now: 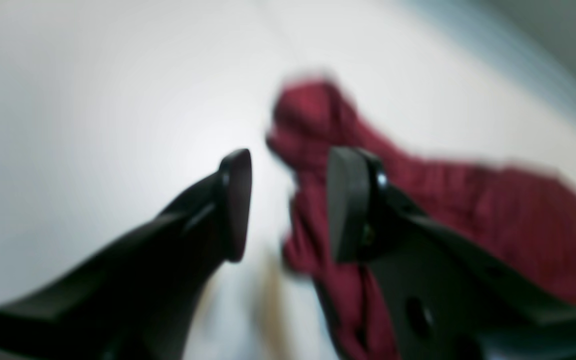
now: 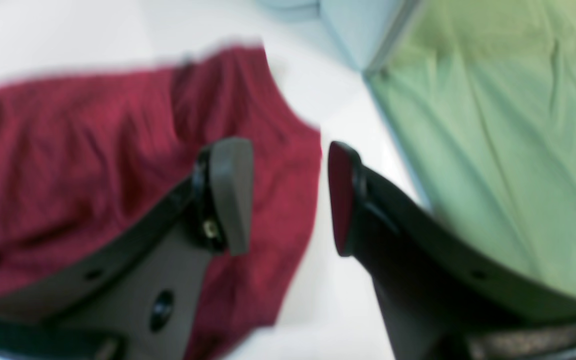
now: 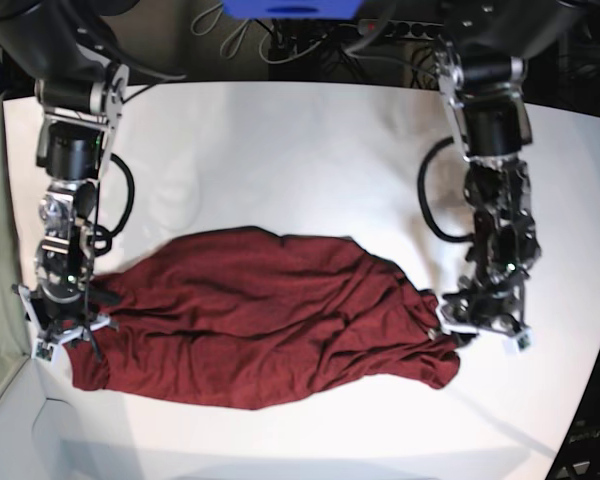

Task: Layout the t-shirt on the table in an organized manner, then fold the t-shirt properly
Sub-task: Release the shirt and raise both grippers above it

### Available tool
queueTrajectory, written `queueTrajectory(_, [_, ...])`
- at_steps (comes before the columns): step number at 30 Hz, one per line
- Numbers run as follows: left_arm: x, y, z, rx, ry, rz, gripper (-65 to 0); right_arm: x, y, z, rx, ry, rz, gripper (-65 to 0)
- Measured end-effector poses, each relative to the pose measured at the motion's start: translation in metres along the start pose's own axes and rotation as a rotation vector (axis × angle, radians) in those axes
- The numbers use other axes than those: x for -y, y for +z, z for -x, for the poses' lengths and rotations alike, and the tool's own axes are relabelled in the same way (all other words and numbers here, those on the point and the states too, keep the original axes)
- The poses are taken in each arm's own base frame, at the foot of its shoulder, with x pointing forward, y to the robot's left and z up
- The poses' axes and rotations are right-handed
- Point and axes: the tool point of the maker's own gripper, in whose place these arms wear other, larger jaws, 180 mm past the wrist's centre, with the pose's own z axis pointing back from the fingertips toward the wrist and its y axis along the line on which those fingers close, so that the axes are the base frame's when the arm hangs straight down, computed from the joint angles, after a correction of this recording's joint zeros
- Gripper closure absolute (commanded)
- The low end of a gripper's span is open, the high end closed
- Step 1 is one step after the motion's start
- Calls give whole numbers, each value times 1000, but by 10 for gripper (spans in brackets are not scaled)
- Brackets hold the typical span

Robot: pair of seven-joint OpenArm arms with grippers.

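Note:
The maroon t-shirt (image 3: 260, 320) lies crumpled in a long wrinkled band across the front of the white table (image 3: 280, 150). At its right end in the base view my left gripper (image 3: 477, 330) is low over the bunched cloth. The left wrist view shows that gripper (image 1: 290, 160) open, the t-shirt (image 1: 468, 210) lying under and behind its right finger. My right gripper (image 3: 65, 335) is at the shirt's other end. In the right wrist view it (image 2: 285, 150) is open, with the t-shirt (image 2: 68, 150) edge below the gap and nothing pinched.
A pale green cloth (image 2: 493, 125) hangs beside the table edge near my right gripper. Cables and dark equipment (image 3: 280, 40) line the table's far edge. Bare white tabletop (image 1: 93, 100) stretches behind the shirt.

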Motion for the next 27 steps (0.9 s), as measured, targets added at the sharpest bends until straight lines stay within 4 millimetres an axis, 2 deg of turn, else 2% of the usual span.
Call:
queueTrajectory(2, [17,8,27,-35,-6,39,-248,-6,9,2,4,-11,-10,-262])
queueTrajectory(5, [34,15,44,-47,-66,89,-248,-8,21,-2,27,-11,-18,-262])
queueTrajectory(8, [31,21,68,-99,-105,91,-248,-2,30,8,28,5,-14,-261])
queueTrajectory(12, [26,25,90,-148,-109,81,-248,-9,42,30,-9,2,-29,-260])
queueTrajectory(17, [35,21,90,-145,-122,98,-248,-7,48,25,23,7,-28,-260])
queueTrajectory(21, [34,21,91,-152,-123,97,-248,-5,51,39,-12,16,-27,-260])
queueTrajectory(25, [37,13,86,-148,-121,98,-248,-5,51,37,-7,15,-26,-260])
queueTrajectory(27, [34,9,94,-177,-118,87,-247,-5,51,37,-5,15,-26,-260])
